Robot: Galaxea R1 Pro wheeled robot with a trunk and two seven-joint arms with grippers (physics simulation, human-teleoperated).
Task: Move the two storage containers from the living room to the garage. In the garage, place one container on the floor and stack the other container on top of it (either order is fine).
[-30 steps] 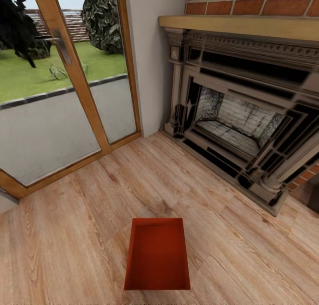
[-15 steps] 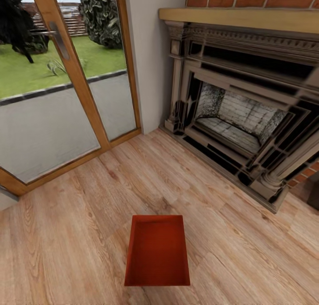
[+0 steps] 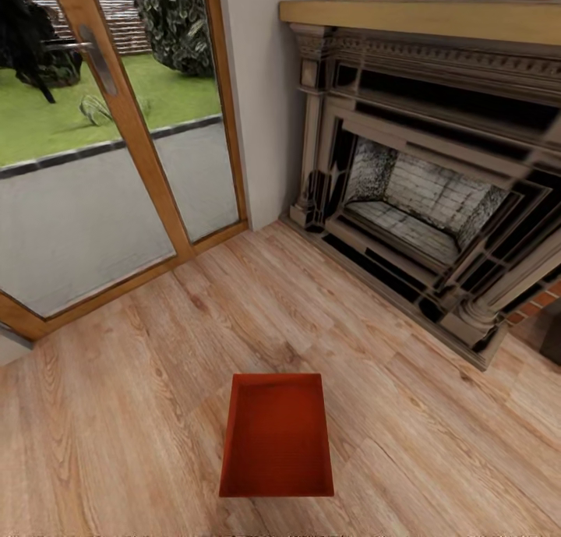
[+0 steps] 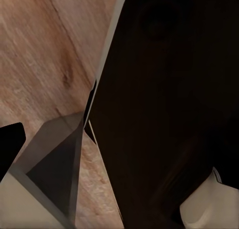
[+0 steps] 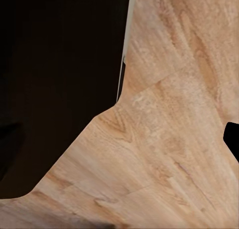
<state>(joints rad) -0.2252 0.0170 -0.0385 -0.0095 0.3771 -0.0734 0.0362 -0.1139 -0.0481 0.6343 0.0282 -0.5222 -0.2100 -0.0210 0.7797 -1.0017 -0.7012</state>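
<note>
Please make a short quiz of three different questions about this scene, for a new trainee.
1. True or false: the orange-red rectangular open-top bin stands on grey concrete.
2. Which is nearer the bin's far end? A) wood-framed glass door B) dark carved fireplace C) about equally far
3. Fill in: the bin's inside holds ____.

Key:
1. False; it stands on the light wood plank floor.
2. C
3. nothing
</note>
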